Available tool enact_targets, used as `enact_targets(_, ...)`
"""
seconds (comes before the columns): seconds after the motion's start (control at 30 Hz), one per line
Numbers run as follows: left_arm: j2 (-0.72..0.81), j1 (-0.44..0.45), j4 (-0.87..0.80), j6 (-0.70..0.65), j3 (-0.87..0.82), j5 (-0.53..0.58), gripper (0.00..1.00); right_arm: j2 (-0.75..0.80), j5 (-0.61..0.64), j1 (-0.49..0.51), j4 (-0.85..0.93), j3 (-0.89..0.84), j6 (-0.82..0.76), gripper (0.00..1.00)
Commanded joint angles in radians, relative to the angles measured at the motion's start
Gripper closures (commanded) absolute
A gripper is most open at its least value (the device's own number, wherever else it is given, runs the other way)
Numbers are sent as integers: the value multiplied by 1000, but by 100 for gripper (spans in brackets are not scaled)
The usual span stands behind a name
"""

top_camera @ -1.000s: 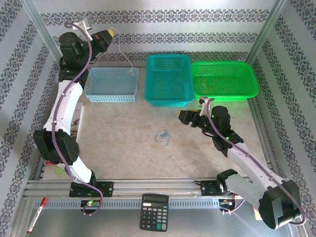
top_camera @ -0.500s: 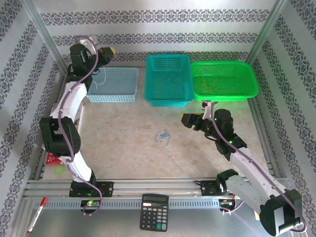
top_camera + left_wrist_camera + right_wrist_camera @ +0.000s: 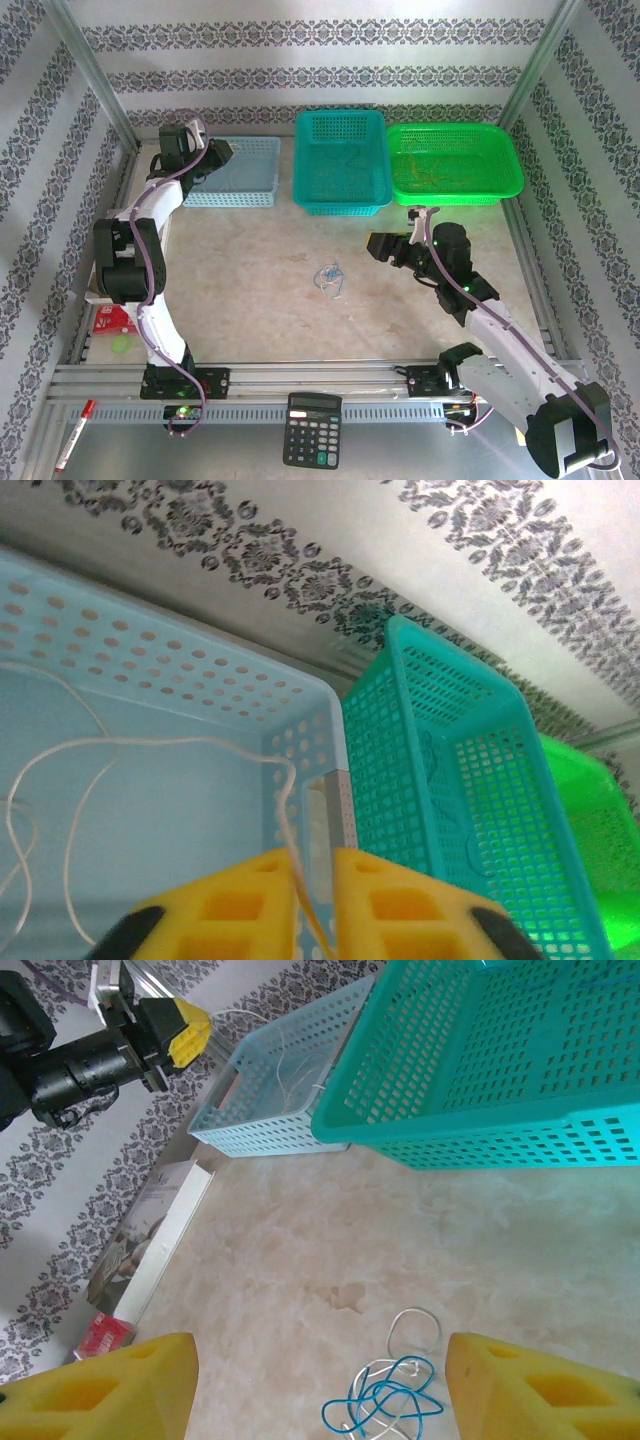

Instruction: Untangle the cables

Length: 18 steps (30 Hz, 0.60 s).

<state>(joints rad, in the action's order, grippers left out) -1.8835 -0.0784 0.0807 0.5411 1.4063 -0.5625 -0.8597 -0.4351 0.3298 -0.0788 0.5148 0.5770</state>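
Cables (image 3: 330, 277) are separating: my left gripper (image 3: 312, 868) has dropped over the far-left pale blue perforated plastic basket (image 3: 180, 670), jaws just released, thin white wire (image 3: 150, 741) inside. The blue-and-white tangle (image 3: 385, 1400) stays mid-bench (image 3: 250, 260) near my open, empty right gripper (image 3: 378, 245).

**Table: three baskets, one tangle**

I see the beige marbled table (image 3: 260, 300) carrying a pale blue basket (image 3: 245, 195), a teal basket (image 3: 340, 205) and a green basket (image 3: 450, 195) along its far edge. The cables (image 3: 330, 278) lie tangled near its middle.
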Motion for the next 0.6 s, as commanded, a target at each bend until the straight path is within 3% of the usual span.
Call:
enact_targets(0.0,19,-5,-78,-48,-7,39,65,-10,-10,9,-23,-6,11,33)
enact_targets(0.13,52,-6,-142,-91,-18,80,33,-36,2,36,-26,10,3,33)
enact_targets(0.33,110,-7,-207,-130,-11,119,1,-73,28,79,-22,37,-9,33)
enact_targets(0.57,207,-5,-208,-96,-26,81,0,-144,71,137,27,48,-33,34)
